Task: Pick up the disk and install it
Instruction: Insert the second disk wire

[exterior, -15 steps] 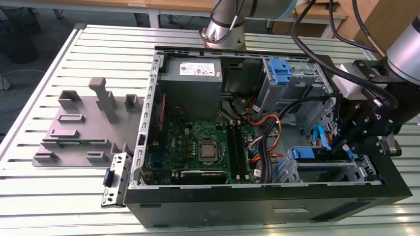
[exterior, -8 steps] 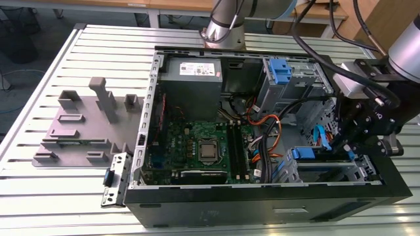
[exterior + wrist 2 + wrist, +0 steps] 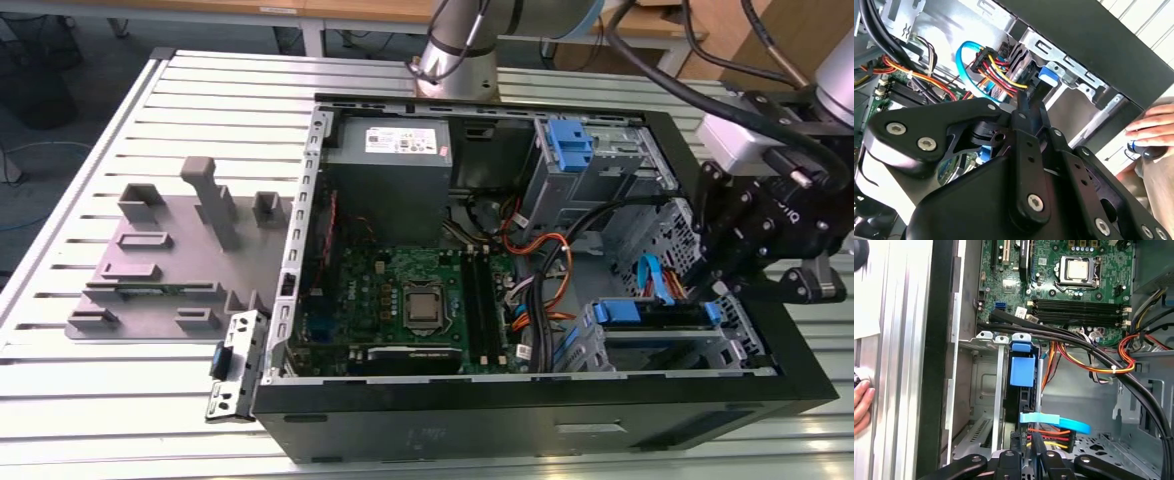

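Disk seated in the drive cage, hand over its cabled end

In the exterior view, the disk point(image 3: 650, 313) lies in the cage at the case's point(image 3: 534, 425) near right corner on the table point(image 3: 120, 400), blue rails fitting the slot; the hand point(image 3: 727, 285) hangs just above it. In the second wrist view, the hand point(image 3: 1023, 102), fingers slightly apart, reaches the red-and-yellow cable plug point(image 3: 999, 67). In the first wrist view, the disk point(image 3: 1021, 390) stands edge-on between cage walls, keeping connectors reachable.
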`<action>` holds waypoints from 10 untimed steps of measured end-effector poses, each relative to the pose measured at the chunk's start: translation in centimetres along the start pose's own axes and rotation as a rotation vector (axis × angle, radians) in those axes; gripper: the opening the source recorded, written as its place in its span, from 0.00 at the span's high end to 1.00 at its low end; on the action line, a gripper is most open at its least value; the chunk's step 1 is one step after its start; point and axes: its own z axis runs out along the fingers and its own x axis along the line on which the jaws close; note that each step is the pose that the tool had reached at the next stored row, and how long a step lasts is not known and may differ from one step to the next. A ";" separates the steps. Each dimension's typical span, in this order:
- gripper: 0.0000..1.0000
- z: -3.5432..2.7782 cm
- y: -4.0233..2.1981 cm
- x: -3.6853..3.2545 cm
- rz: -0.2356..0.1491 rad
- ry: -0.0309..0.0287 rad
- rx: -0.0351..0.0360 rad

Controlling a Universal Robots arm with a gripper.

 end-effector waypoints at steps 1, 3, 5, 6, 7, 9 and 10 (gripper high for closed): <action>0.77 -0.11 0.00 0.00 0.000 -0.0001 0.0000; 0.77 -0.40 0.01 0.02 0.000 -0.0001 0.0000; 0.77 -0.65 0.01 0.03 0.000 -0.0001 0.0000; 0.77 -0.67 0.02 0.03 0.000 -0.0004 0.0000; 0.77 -0.67 0.01 0.03 0.000 -0.0005 0.0000; 0.77 -0.75 0.01 0.03 0.000 -0.0001 0.0000; 0.77 -0.75 0.02 0.03 0.000 -0.0001 0.0000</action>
